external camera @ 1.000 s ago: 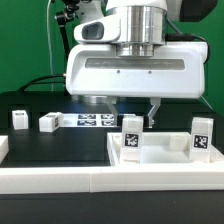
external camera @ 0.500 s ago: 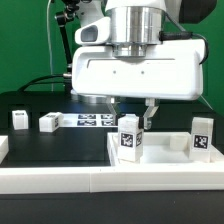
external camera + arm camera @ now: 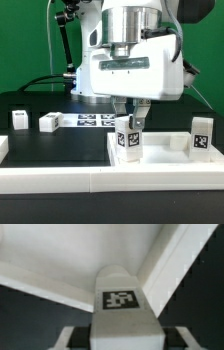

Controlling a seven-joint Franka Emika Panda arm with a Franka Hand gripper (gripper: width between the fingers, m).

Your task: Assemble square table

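Observation:
The square table's white tray-like top [image 3: 168, 158] lies at the exterior view's right. A white tagged leg post [image 3: 128, 138] stands upright in the top's left corner, and my gripper [image 3: 130, 120] is shut on its upper part from above. In the wrist view the same leg post [image 3: 125, 303] runs between my fingers [image 3: 68, 339] down to the top's raised corner rim [image 3: 170, 263]. Another leg post [image 3: 201, 136] stands at the top's right side. Two more leg posts [image 3: 19, 119] [image 3: 47, 122] rest on the black table at the left.
The marker board [image 3: 95, 120] lies flat behind the top, under the arm. A long white border rail [image 3: 100, 186] runs along the front. A white block [image 3: 3, 148] shows at the left edge. Green backdrop and cables stand behind.
The hand has turned about its vertical axis over the last second, its wide face swinging round. The gripped leg post stayed at the same corner of the top.

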